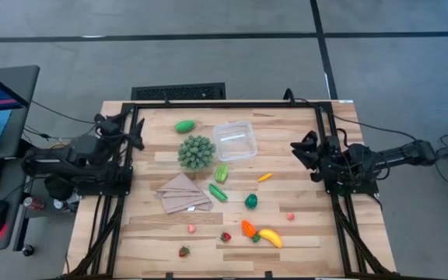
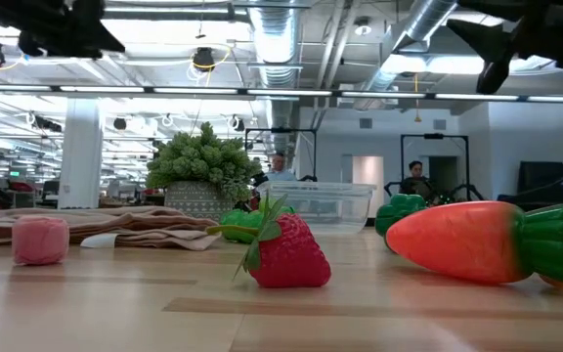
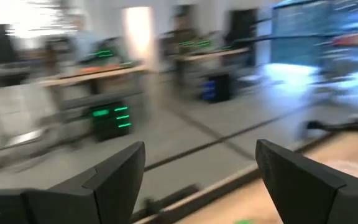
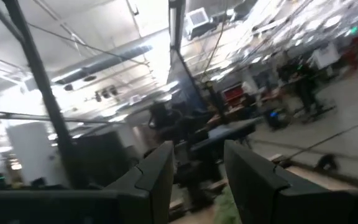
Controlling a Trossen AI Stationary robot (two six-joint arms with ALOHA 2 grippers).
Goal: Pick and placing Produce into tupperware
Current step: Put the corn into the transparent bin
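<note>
The tabletop (image 1: pixel 302 233) is a pale wood-plank surface framed by dark rails; it carries every item, spread apart so each piece can be approached singly.

Both arms sit folded at the sides, clear of the work area. The left gripper (image 1: pixel 136 138) hovers by the left rail with its fingers (image 3: pixel 114 177) spread wide and nothing between them, which suits a first approach to a loose piece. The right gripper (image 1: pixel 302 149) hovers by the right rail; its fingers (image 4: pixel 157 171) stand at a narrow gap, also empty.

The tan folded cloth (image 1: pixel 182 194) lies left of centre. Behind it stands the potted green plant (image 1: pixel 195 152). Neither looks like produce to be packed.

The clear tupperware (image 1: pixel 234 141) sits just beside the plant on its right, open side up, with no produce visible inside. It lies between the two arms, so either should be able to reach it. By this layout, packing has not yet begun.

The produce remains on the wood:
- yellow banana (image 1: pixel 271 237) touching the orange carrot (image 1: pixel 248 229), near the front edge;
- green oval piece (image 1: pixel 184 126) at the back;
- two green pods (image 1: pixel 218 192) near the cloth;
- green pepper (image 1: pixel 250 201);
- small orange piece (image 1: pixel 264 177);
- red strawberries (image 1: pixel 225 237) scattered along the front.
</note>
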